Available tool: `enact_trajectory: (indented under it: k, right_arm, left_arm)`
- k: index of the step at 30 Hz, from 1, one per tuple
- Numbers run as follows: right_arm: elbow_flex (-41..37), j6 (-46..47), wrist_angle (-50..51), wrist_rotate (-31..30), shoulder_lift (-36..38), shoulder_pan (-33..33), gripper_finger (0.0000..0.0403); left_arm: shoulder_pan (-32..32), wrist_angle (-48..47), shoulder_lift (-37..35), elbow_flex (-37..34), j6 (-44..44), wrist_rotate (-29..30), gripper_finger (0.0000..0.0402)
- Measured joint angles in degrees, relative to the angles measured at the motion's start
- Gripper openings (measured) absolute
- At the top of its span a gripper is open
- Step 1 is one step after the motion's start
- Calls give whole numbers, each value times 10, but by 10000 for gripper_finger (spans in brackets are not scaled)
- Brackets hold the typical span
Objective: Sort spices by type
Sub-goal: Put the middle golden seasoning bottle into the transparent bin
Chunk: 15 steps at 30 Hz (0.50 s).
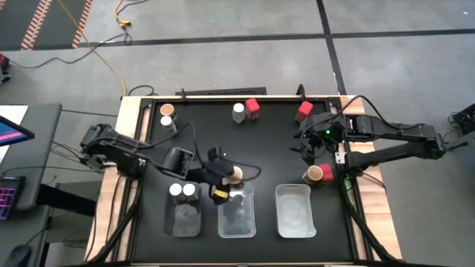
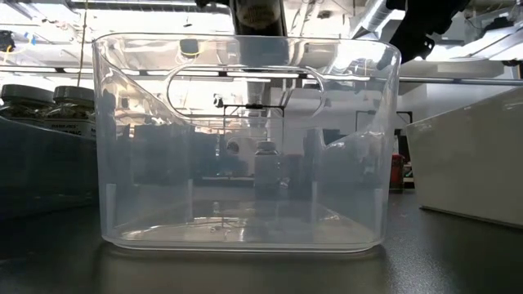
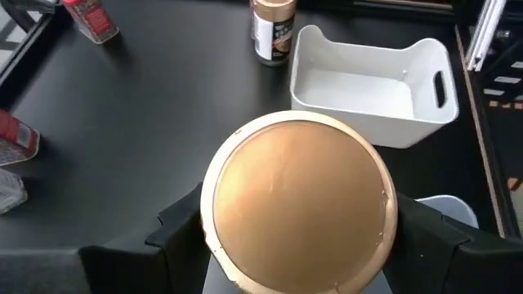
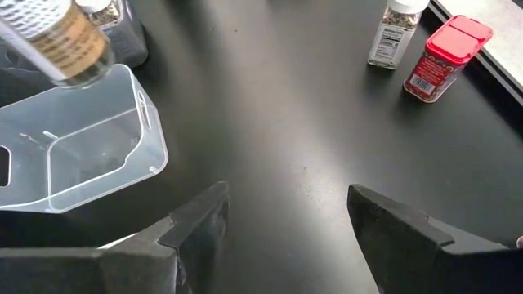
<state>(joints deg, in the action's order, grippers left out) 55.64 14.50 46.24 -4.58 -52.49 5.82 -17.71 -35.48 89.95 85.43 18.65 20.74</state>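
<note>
My left gripper (image 1: 223, 184) is shut on a spice jar with a tan round lid (image 3: 298, 212). It holds the jar in the air over the far end of the middle clear tray (image 1: 237, 215); the right wrist view shows this jar (image 4: 61, 37) tilted above that tray (image 4: 73, 159). My right gripper (image 4: 286, 220) hangs open over bare table at the right (image 1: 310, 148), with nothing between its fingers. Two white-capped jars (image 1: 183, 190) stand in the left tray (image 1: 183, 221). Other jars stand on the table: tan-lidded (image 1: 315, 174), red-capped (image 1: 253, 108) and white-capped (image 1: 238, 111). My left gripper pinches the jar between its two fingers (image 3: 184, 229), which sit on opposite sides of the body just under the tan lid's rim (image 3: 214, 245). The fingers slant down from the table's left. The jar is lifted clear and tilted, its lid facing the wrist.
A third tray (image 1: 295, 211) stands at the near right, and the left wrist view shows it (image 3: 372, 82) beyond the held jar. A tan-lidded jar (image 1: 167, 110) and a white-capped one (image 1: 168, 123) stand at the far left, and a red-capped jar (image 1: 305, 110) at the far right. The table's middle is bare.
</note>
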Motion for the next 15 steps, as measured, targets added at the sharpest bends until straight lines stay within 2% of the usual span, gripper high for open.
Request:
enact_trajectory:
  k: [9, 15]
  right_arm:
    - [0, -43, 0, 0, 0, 0, 276]
    - [0, -41, 0, 0, 0, -4, 276]
  left_arm:
    - [-48, -8, 9, -10, 25, 35, 268]
    - [-57, 37, 37, -61, 59, 10, 268]
